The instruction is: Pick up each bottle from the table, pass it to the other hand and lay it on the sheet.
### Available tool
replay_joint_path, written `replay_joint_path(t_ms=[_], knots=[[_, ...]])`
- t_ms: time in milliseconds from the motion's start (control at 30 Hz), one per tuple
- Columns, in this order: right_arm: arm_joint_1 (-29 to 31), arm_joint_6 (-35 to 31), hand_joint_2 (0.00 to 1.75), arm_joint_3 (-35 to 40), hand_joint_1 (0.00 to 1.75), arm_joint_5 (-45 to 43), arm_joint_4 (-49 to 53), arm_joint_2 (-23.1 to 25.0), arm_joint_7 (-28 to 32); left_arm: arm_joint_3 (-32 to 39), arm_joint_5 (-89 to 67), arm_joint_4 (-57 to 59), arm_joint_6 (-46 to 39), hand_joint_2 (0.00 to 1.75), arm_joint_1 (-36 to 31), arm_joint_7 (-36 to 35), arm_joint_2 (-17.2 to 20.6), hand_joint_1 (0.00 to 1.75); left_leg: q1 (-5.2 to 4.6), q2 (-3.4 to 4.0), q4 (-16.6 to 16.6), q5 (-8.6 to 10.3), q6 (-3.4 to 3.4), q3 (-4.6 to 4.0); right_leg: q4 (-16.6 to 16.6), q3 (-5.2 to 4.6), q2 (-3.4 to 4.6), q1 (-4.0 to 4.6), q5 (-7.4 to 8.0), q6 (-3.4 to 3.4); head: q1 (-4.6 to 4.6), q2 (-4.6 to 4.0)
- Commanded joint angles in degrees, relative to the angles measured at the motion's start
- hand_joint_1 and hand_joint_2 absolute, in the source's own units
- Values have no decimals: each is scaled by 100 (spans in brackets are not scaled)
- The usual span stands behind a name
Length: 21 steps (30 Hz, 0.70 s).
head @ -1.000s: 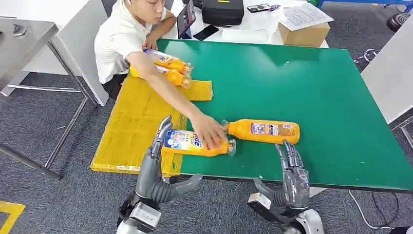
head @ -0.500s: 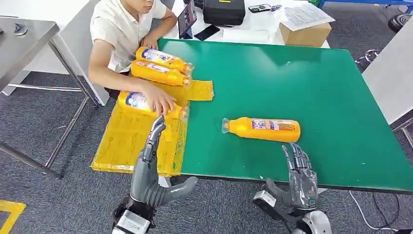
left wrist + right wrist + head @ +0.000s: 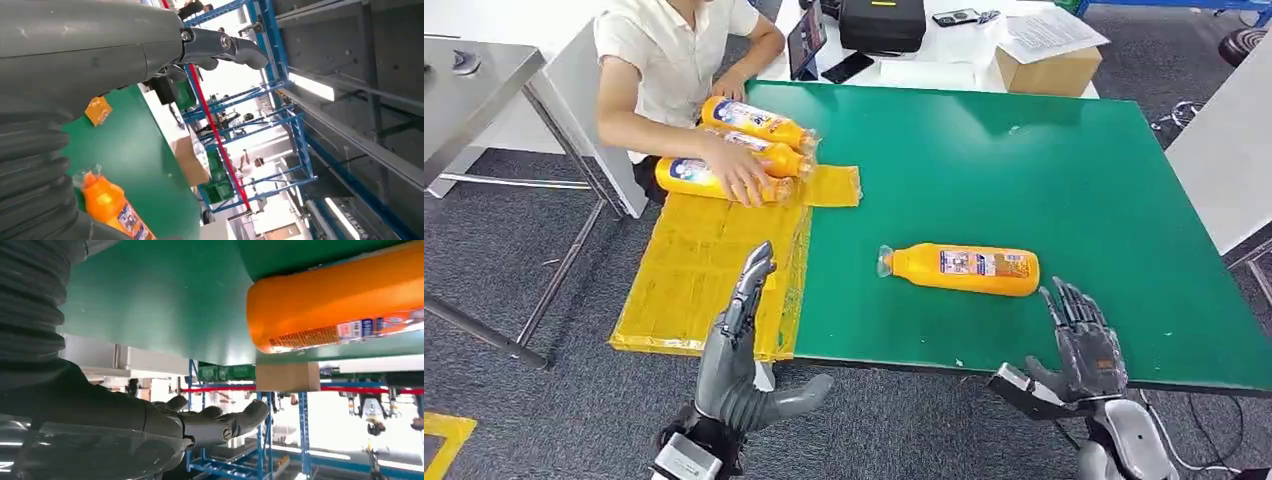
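Note:
One orange bottle (image 3: pixel 961 269) lies on its side on the green table (image 3: pixel 1044 170), cap toward the left; it also appears as the bottle (image 3: pixel 340 300) and the bottle (image 3: pixel 112 210) in the wrist views. Three more orange bottles (image 3: pixel 744 150) lie at the far end of the yellow sheet (image 3: pixel 704 270), where a person's hand (image 3: pixel 742 182) rests on the nearest one. My left hand (image 3: pixel 742 340) is open, fingers straight, over the sheet's near edge. My right hand (image 3: pixel 1084 340) is open at the table's front edge, to the right of the lone bottle and apart from it.
A person in a white shirt (image 3: pixel 669 60) sits at the table's far left corner. Beyond the table are a black case (image 3: pixel 882 22), a phone (image 3: pixel 846 66), papers on a cardboard box (image 3: pixel 1049 55). A metal table (image 3: pixel 474 70) stands at the left.
The person drew a bottle from beside my left hand up the sheet to the other two. My right hand moved right along the table's front edge. My left hand barely moved.

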<state>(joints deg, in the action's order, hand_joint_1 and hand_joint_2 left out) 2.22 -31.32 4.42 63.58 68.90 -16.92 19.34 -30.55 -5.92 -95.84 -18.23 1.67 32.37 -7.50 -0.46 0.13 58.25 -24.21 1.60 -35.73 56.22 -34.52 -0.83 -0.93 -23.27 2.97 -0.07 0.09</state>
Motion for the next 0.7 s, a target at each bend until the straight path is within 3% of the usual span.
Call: replay_joint_path(t_ms=[33, 300, 433, 700], knots=[[1413, 87, 175, 461, 0, -18, -1999, -62, 20, -177, 142, 470, 82, 175, -272, -92, 123, 0, 8, 26, -9, -9, -12, 35, -13, 28, 33, 7, 2, -13, 0, 0], [2036, 155, 175, 917, 0, 147, -2587, 78, -20, -227, 251, 605, 136, 175, -407, -126, 76, 0, 10, 32, -12, -16, -19, 50, -13, 43, 42, 9, -2, -18, 0, 0], [2540, 406, 175, 1242, 0, 32, -3223, 407, 97, -267, 360, 753, 191, 175, -543, -153, 26, 0, 6, 31, -6, -7, -12, 25, -7, 18, 37, 6, 5, -12, 2, 0], [2738, 500, 175, 1348, 0, -50, -3511, 531, 139, -298, 412, 837, 225, 175, -627, -185, 3, 0, 6, 9, -4, -4, -9, 16, -3, 15, 13, 6, 0, -7, 0, 0]])
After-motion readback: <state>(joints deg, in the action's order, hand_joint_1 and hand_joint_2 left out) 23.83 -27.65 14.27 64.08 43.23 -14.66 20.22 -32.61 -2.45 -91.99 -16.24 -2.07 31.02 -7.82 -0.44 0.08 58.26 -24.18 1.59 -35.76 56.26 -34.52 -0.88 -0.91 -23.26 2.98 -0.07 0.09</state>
